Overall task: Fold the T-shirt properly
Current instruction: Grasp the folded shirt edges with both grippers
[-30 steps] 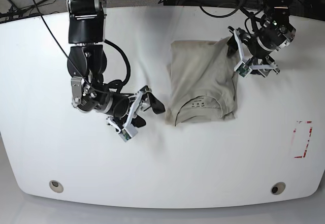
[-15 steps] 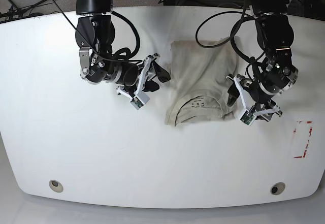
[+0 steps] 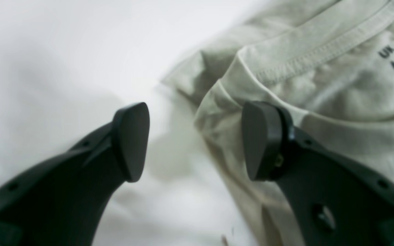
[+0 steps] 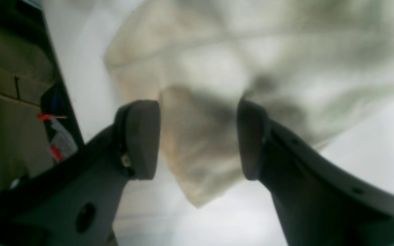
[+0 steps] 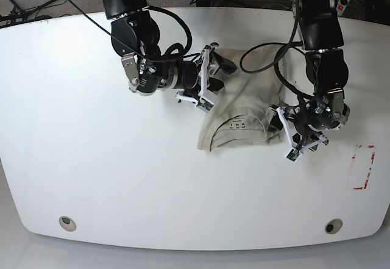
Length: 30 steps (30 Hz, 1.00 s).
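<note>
Soft, wrinkled khaki T-shirt (image 5: 244, 107), seemingly folded, on smooth white table (image 5: 91, 177).

Folded T-shirt (image 5: 244, 95) lies on white table (image 5: 122, 177), an arm at each side.

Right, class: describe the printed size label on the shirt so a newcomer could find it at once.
Start at the white table, then go to the khaki T-shirt folded at its middle. Along the shirt's near edge, inside the round neckline, sits the label: small rows of dark lettering, the only print on otherwise plain cloth.
</note>
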Motion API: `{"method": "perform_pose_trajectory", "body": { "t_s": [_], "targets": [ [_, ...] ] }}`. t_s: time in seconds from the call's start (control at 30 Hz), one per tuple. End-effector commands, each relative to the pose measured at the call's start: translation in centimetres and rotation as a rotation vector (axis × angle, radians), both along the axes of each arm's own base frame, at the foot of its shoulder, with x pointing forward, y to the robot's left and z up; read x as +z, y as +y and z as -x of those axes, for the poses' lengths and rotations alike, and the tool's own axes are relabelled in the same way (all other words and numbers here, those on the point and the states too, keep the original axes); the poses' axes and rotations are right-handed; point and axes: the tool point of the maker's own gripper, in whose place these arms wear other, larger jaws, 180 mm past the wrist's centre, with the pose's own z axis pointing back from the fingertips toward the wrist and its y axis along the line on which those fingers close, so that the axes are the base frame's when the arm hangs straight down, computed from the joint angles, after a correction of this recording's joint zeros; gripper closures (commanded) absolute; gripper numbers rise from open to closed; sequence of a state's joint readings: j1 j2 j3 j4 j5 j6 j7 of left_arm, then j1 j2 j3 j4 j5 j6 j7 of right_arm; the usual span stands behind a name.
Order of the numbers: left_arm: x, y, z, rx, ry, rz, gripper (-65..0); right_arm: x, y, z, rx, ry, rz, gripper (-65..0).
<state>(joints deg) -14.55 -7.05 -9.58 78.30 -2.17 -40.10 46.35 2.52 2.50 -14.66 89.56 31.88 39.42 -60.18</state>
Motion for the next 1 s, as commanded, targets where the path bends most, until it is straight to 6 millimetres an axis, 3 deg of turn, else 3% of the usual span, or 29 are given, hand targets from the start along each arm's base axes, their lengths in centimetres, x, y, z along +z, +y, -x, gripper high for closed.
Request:
{"method": "perform_pose_trajectory", "body": {
  "t_s": [0.0, 0.2, 0.23, 0.37, 0.4, 0.63, 0.97],
  "targets": [
    [0.8, -0.2, -1.3, 0.001, -0.047, 0.045, -39.6, 0.6, 1.0, -0.5, -0.003, -0.001, -0.054, -34.9],
    [-0.8, -0.5, -1.3, 0.006, -0.008, 0.080, -36.4, -1.3, 1.2, 0.1, -0.030, 0.066, -0.078, -33.8],
    [-1.0, -0.5, -1.2, 0.007, -0.002, 0.082, -32.4, -1.6, 1.2, 0.1, -0.031, 0.077, -0.075, -32.2],
    [-1.3, -0.4, -1.2, 0.010, 0.008, 0.084, -3.6, -2.1, 1.2, 0.2, -0.042, 0.092, -0.083, -21.9],
    [-1.3, -0.4, -1.2, 0.011, 0.008, 0.083, 0.0, -2.1, 1.2, 0.2, -0.043, 0.093, -0.085, -20.8],
    [0.8, -0.2, -2.1, 0.005, -0.057, 0.070, 0.0, -2.6, 1.9, 1.7, 0.039, 0.086, -0.051, -20.8],
    [5.0, 1.4, -5.1, 0.012, -0.151, 0.033, -0.6, -2.8, 1.5, 1.7, 0.053, 0.078, -0.030, -20.6]
  ]
}}
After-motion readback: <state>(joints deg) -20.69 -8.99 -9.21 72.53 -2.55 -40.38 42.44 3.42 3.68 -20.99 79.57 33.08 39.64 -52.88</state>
